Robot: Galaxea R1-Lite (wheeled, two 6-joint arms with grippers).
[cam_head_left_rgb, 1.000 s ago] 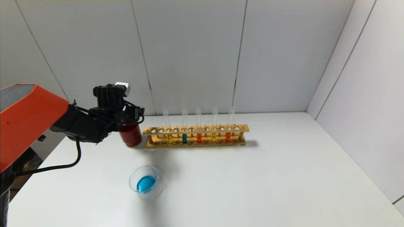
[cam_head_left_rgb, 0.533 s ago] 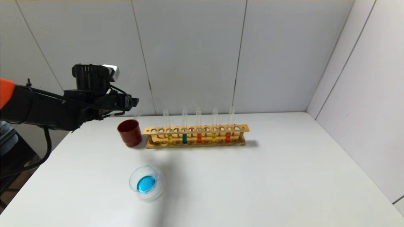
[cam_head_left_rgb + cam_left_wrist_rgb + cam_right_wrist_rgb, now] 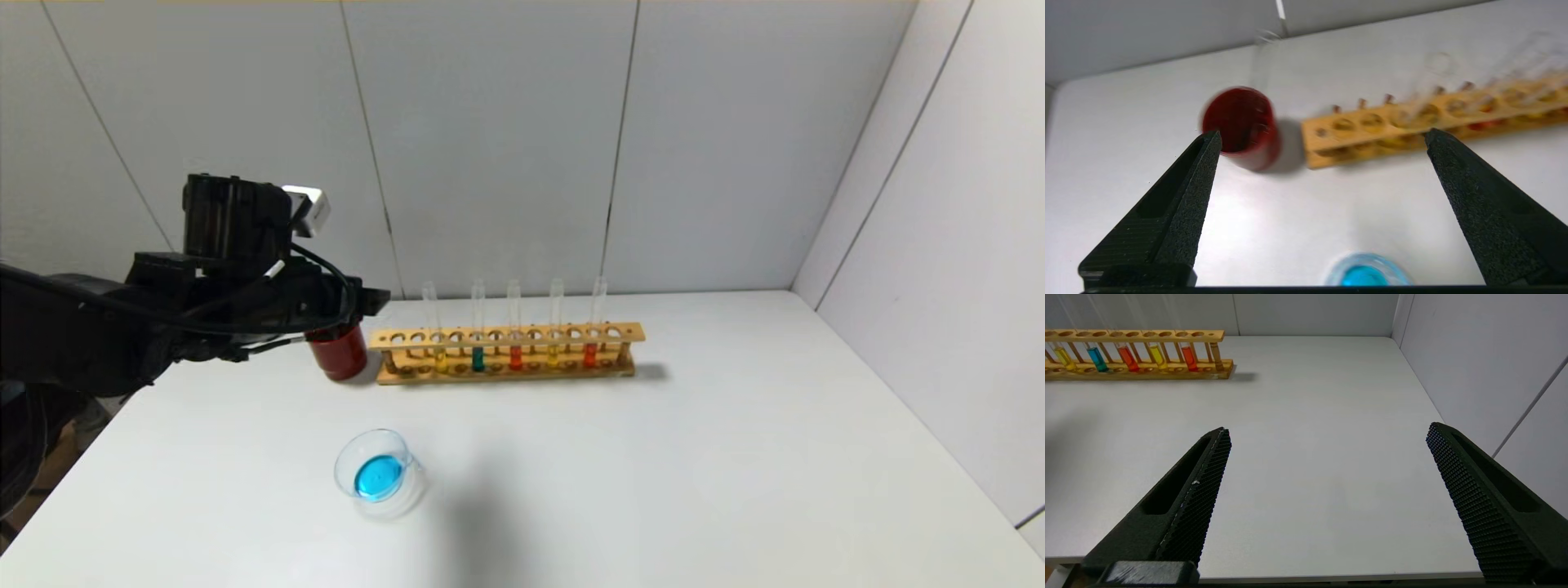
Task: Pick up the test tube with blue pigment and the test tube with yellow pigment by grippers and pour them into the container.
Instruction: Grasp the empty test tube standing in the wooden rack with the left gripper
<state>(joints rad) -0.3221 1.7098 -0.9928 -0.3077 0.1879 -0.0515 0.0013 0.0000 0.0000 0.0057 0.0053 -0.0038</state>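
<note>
Now the left gripper (image 3: 371, 300) spread empty above the red cup (image 3: 338, 351), container (image 3: 380, 474) well apart, nearer the robot

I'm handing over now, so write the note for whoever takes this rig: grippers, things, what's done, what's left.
Left gripper: open, empty, above the red cup at the left rear of the table.
Right gripper: open, empty, over the table's near right.
Container: front left, holds blue liquid; the blue pour looks done.
Yellow tubes: both in the wooden rack.
Left: grasp a yellow tube and pour it into the container.
</note>
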